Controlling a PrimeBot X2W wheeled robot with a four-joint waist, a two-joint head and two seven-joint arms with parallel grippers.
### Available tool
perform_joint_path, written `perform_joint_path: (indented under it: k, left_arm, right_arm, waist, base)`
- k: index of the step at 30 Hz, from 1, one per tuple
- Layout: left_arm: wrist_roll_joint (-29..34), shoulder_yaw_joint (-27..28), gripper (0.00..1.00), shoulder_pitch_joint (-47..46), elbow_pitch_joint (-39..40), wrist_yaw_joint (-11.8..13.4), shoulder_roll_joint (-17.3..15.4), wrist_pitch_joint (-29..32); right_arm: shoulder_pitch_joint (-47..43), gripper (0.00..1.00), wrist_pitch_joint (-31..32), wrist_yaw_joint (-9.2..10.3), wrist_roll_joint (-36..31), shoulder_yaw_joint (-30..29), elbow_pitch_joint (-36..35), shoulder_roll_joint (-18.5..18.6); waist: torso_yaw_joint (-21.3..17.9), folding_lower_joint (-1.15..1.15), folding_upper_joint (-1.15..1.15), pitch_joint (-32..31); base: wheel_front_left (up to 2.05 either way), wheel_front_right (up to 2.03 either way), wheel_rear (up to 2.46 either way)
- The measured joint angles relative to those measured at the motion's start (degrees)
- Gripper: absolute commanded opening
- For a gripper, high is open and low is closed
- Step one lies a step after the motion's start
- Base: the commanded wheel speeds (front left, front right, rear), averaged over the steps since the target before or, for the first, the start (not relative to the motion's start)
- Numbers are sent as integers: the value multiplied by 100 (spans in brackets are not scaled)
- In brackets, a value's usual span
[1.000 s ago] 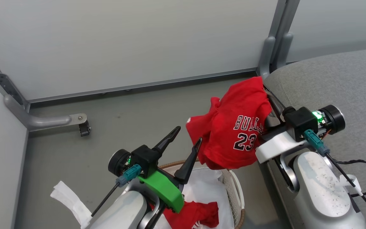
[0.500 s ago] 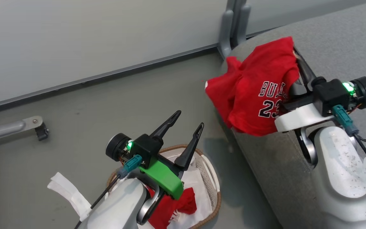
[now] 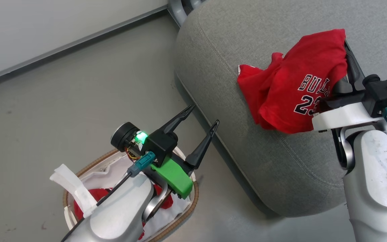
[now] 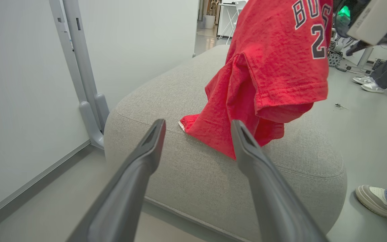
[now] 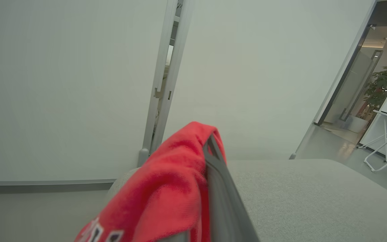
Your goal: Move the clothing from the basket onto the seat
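Jersey (image 3: 294,94) now above seat (image 3: 233,50), pinched by right gripper (image 3: 346,43); left gripper (image 3: 205,114) wide, upraised

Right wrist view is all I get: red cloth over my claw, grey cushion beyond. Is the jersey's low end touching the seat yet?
Observer: Yes, the jersey trails its lowest fold onto the seat, near the edge.
Operator: Anything left to fetch?
Observer: Yes, red clothing lies in the basket.
Operator: And the other side?
Observer: The left claw is open and empty, pointing at the seat.
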State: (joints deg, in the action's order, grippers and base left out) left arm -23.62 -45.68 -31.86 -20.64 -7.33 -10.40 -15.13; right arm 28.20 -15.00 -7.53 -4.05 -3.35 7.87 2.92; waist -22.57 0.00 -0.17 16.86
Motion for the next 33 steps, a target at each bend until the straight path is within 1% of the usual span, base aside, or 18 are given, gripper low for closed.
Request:
perform_joint_path:
  k: [4, 8, 10, 12, 15, 20, 23, 27, 30, 33]
  left_arm:
    - [-4, -111, 100, -117, 23, -3, -26, 0]
    - [-11, -138, 100, -209, 65, -3, -36, 1]
    - [-9, -164, 100, -268, 93, -4, -41, 1]
    - [3, -176, 100, -328, 132, -4, -45, 0]
    - [52, -156, 100, -400, 231, -4, -29, 0]
    - [180, -170, 100, -441, 391, -4, 4, 0]
    - [244, -152, 100, -467, 506, -4, 19, 0]
    - [345, -102, 100, -521, 690, -5, 42, 0]
    - [422, -118, 100, -551, 794, -5, 40, 0]
    - [517, -168, 100, -587, 870, -5, 40, 0]
  right_arm:
    - [68, 0, 0, 0, -37, -63, 56, -4]
    - [359, 0, 0, 0, -236, -165, 94, -7]
    - [628, 0, 0, 0, -321, -261, 143, 78]
    - [955, 0, 0, -1, -376, -369, 186, 242]
    - [1479, 0, 0, 0, -487, -577, 243, 598]
    - [2398, 0, 0, 0, -715, -1035, 541, 1494]
    - [2752, 0, 0, -1, -876, -1303, 775, 1968]
    - [3058, 0, 18, 0, -916, -1599, 1116, 2466]
    - [3099, 0, 68, 0, -946, -1759, 1484, 2820]
    - [2967, 0, 70, 0, -975, -1971, 1827, 3006]
  waist:
    - [-142, 0, 0, 293]
    - [-150, 0, 0, 533]
    - [-79, 0, 0, 633]
    - [25, 0, 0, 705]
    - [238, 1, 0, 804]
    - [695, 0, 0, 991]
    - [974, 1, 0, 1103]
    - [1337, 0, 0, 1283]
    - [1532, 0, 0, 1487]
    - [1672, 0, 0, 1728]
  base:
    - [0, 0, 0]
    - [0, 0, 0]
    - [0, 0, 0]
    - [0, 0, 0]
    - [0, 0, 0]
    - [0, 0, 0]
    - [0, 0, 0]
    - [0, 0, 0]
    - [0, 0, 0]
    - [0, 0, 0]
